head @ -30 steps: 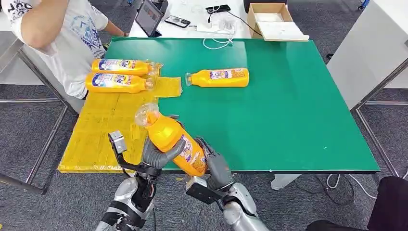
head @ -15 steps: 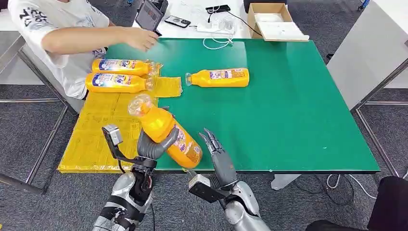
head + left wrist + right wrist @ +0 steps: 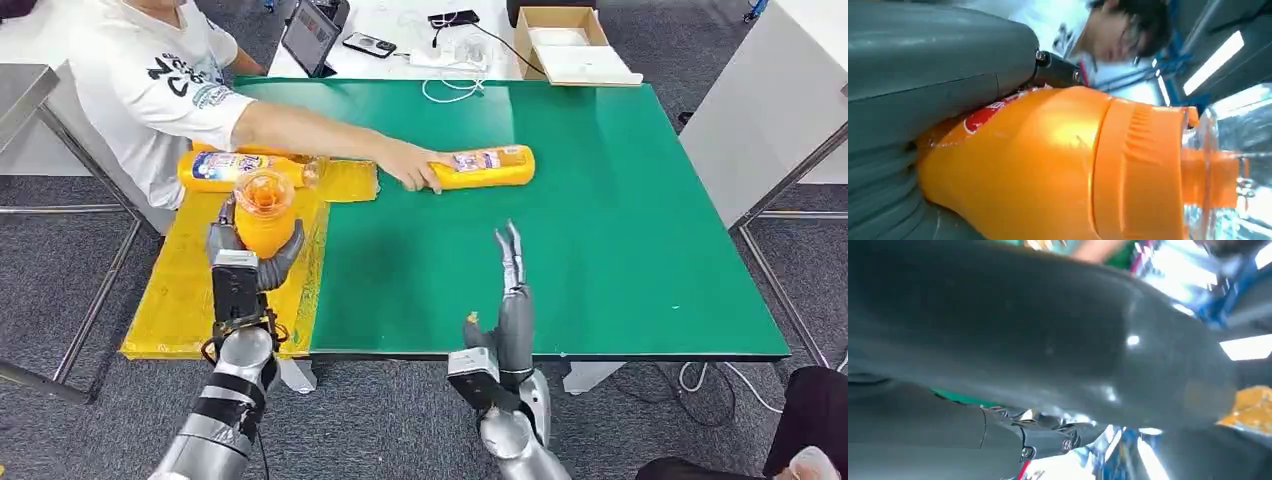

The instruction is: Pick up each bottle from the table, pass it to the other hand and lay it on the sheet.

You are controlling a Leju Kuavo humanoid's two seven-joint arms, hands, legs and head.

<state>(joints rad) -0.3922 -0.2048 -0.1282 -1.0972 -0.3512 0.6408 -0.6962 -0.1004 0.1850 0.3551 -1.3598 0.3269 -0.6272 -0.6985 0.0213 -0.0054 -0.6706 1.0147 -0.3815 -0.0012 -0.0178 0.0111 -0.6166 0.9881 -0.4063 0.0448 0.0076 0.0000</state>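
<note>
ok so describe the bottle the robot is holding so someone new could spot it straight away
Start at the green table and go to the yellow sheet over its left end. Above that sheet the left hand grips an orange bottle. It is the one raised with its clear cap facing the camera; the others lie flat, two on the sheet and one under a person's hand on the green.

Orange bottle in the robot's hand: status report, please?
Left hand grips orange bottle above yellow sheet. Right hand open, holding nothing. Person's hand on the table's bottle.
</note>
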